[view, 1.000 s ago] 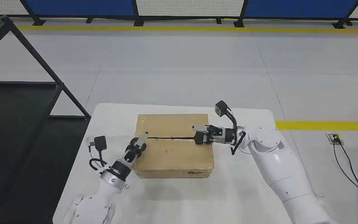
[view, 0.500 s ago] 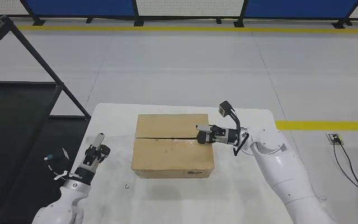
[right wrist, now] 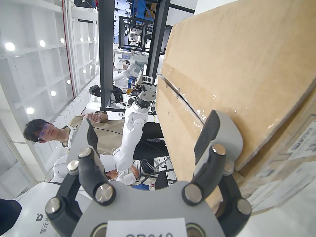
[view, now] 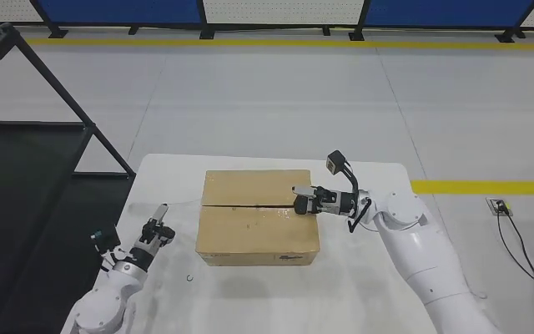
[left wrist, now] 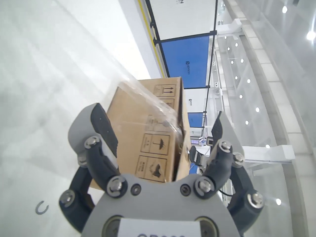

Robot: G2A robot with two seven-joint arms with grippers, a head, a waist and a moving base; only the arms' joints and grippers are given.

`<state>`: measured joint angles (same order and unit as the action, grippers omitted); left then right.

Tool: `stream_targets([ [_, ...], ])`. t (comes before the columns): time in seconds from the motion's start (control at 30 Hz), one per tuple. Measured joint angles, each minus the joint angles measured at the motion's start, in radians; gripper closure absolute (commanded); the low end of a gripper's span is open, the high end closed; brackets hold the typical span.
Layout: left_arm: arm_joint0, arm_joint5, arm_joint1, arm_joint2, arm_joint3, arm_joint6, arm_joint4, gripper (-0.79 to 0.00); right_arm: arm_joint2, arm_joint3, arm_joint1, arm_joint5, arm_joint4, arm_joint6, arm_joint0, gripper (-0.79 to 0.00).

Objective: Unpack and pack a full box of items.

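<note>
The brown cardboard box stands in the middle of the white table. The left gripper, its jaws apart and empty, is near the table's left edge, apart from the box. The right gripper, jaws apart too, is at the right end of the box's top seam.
</note>
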<state>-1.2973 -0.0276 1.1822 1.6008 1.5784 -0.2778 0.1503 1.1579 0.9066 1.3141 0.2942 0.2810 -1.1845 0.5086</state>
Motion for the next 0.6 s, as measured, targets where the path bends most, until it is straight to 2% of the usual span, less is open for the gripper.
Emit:
stream_targets([
  [0.2,0.068,0.018,0.01,-0.031,-0.123,0.002,0.077,-0.785,0.0,0.0,0.0,0.0,0.0,0.0,0.0,-0.785],
  [0.37,0.139,0.012,0.019,-0.038,-0.218,-0.02,0.203,-0.785,0.0,0.0,0.0,0.0,0.0,0.0,0.0,-0.785],
  [0.6,0.239,0.027,0.028,-0.067,-0.34,-0.026,0.24,-0.785,0.0,0.0,0.0,0.0,0.0,0.0,0.0,-0.785],
])
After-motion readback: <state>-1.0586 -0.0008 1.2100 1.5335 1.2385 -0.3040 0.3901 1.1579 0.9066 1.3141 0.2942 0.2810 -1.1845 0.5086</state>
